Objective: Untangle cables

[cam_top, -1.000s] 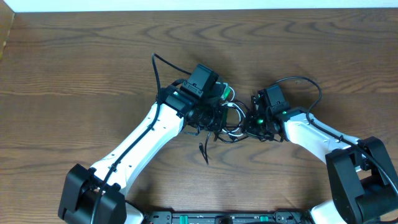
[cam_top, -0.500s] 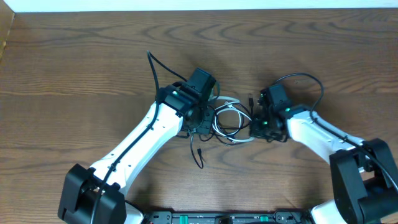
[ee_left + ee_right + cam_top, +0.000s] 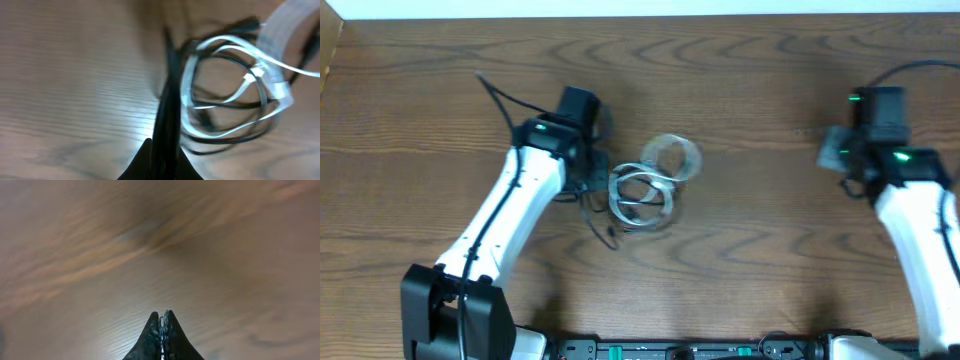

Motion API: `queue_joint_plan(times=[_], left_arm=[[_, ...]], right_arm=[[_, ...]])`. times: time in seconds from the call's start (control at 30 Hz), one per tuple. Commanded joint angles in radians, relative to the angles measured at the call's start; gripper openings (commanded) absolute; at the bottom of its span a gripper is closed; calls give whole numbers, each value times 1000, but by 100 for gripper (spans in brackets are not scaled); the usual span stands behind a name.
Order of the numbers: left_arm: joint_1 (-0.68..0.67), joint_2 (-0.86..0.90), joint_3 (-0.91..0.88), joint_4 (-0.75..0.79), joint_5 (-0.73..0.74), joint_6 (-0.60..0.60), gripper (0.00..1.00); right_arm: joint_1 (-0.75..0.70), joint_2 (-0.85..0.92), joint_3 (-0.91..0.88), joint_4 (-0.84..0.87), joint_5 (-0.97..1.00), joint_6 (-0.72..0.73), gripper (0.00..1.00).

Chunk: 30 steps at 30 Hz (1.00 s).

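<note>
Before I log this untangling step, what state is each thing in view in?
white cable, coiled in loops, tangled
black cable, woven through the white cable's loops, one strand pinched
left gripper, shut on the black cable
right gripper, shut, empty, over bare wood away from both cables

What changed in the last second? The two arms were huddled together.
They pulled apart. The right gripper swung far out to its own side, shut, with nothing visibly in it. The left gripper drew back the opposite way, shut on the black cable, dragging the looped white cable with it. Unchanged: both cables remain tangled on the table.
</note>
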Motion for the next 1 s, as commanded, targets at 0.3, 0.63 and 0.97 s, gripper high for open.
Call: queue_joint_plan(times=[0.3,0.63,0.97], left_arm=[[78,-3,4,33,540,207,8],[-92,-3,4,17,853,580,8],[-125,-3,4,-24,852,605,8]], right_arm=[[-228,-18,5,-15,-531,-80,11],[-85,83,-16,-23,-724,-218,43],[88,278,-16,-11,-773,-260,49]])
